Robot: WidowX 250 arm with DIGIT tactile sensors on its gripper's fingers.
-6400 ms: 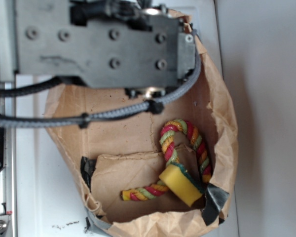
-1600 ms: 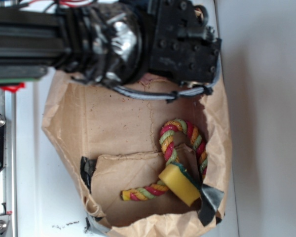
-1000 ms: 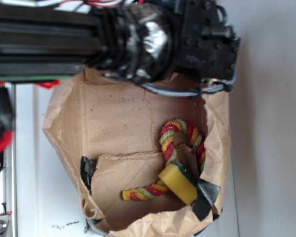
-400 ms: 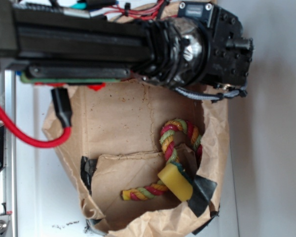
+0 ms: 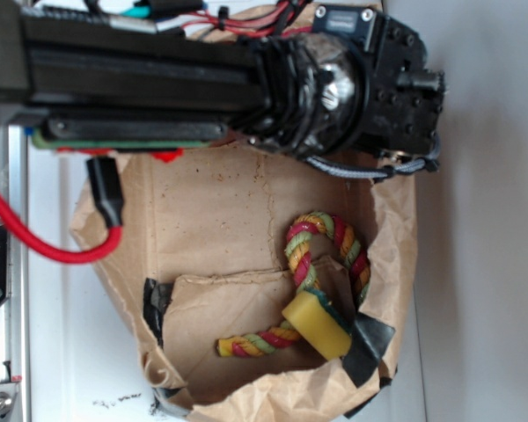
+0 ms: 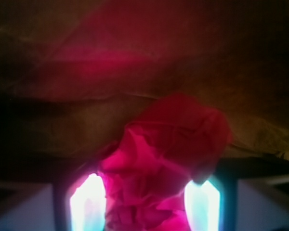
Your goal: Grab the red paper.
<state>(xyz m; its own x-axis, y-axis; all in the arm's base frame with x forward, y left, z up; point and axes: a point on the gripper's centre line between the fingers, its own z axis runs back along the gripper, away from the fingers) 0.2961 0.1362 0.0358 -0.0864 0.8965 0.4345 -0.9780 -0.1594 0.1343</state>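
While the black robot arm (image 5: 158, 79) lay across the far end of the open brown paper bag (image 5: 211, 220), the gripper (image 6: 144, 202) sat inside the bag's far-right part, hidden in the exterior view. Wrist view showed the crumpled bright red thin paper wad (image 6: 168, 163) between the two glowing fingers (image 6: 89, 202), filling the gap and pressed against both, so the gripper looked clamped on it. Brown bag wall was close behind the wad. Twisted red-yellow-green rope toy (image 5: 330, 251) with a yellow block (image 5: 315, 325) lay on the bag floor toward the near right, well apart. White counter (image 5: 53, 308) underneath.
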